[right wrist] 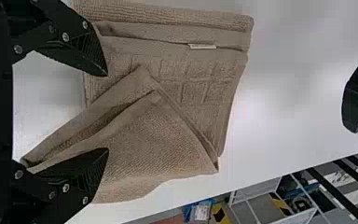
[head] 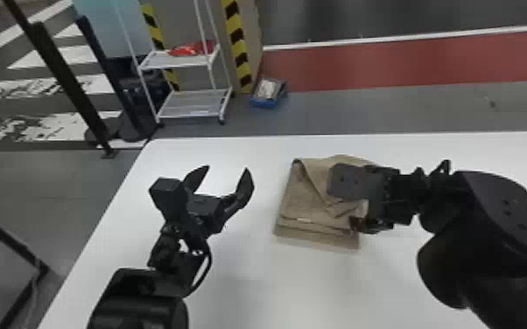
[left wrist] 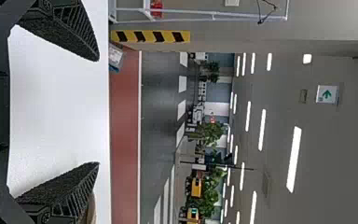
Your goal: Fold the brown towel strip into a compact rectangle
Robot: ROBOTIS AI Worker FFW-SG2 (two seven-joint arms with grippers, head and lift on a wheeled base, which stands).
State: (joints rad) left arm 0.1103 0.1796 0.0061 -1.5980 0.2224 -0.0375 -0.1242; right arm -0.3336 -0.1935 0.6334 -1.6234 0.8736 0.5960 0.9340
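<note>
Towel lying part-folded, flap slanting; right fingers hovering apart, presumably for squaring it; left fingers standing apart, clear.

From above, the head view looks forward and down across the table. The left wrist view faces out past its edge; the right, closer, looks down on the towel, shared with the head view.

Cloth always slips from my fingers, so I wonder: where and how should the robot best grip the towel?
Probably by the corner of the top flap, from above: it lies askew over flatter folds, its layers gape slightly, and the open right gripper hangs close by.
</note>
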